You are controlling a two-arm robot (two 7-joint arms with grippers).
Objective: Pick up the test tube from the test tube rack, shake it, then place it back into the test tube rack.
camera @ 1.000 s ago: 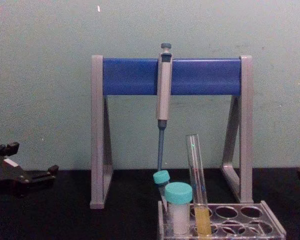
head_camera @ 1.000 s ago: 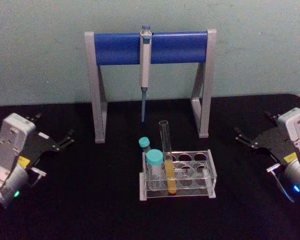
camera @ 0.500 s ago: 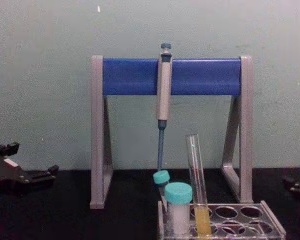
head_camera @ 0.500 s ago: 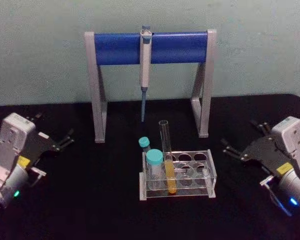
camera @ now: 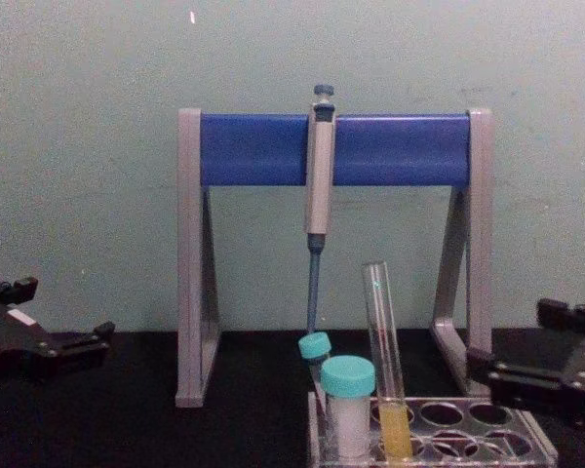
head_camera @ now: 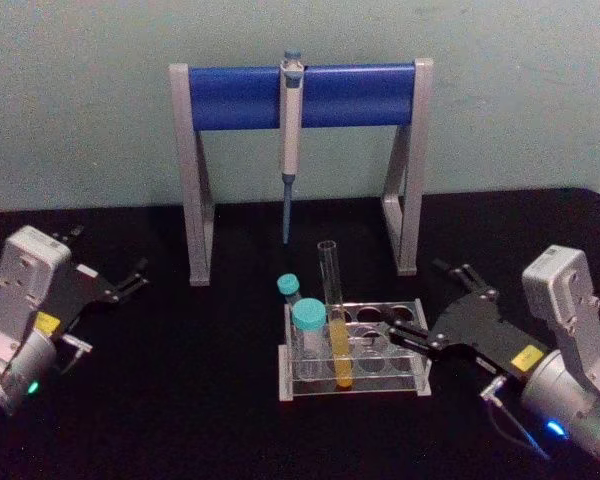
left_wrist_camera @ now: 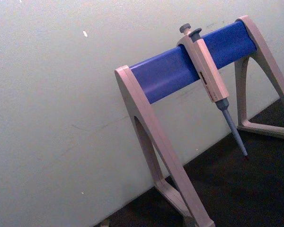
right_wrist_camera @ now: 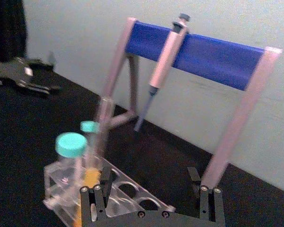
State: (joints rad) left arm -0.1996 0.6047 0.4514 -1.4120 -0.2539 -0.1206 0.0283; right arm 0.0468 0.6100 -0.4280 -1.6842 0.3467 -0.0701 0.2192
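The rack sits mid-counter, a low clear block with rows of round holes; three holes are filled, all at its left end. The tube stands in a front hole, uncapped and leaning a little, with yellow-orange liquid in its lower part and clear glass above. Two teal-capped vials stand to its left, the larger just beside it at the front corner, the smaller behind; what they hold I cannot tell.

Behind the rack is one stand with a blue bar; one pipette hangs from its middle, tip down.

The right gripper is low at the rack's right end, jaws wide open and holding nothing; one finger lies close along the rack's right side, though whether it touches I cannot tell; it is apart from the tube. The left gripper is off at the counter's left, jaws open and empty.
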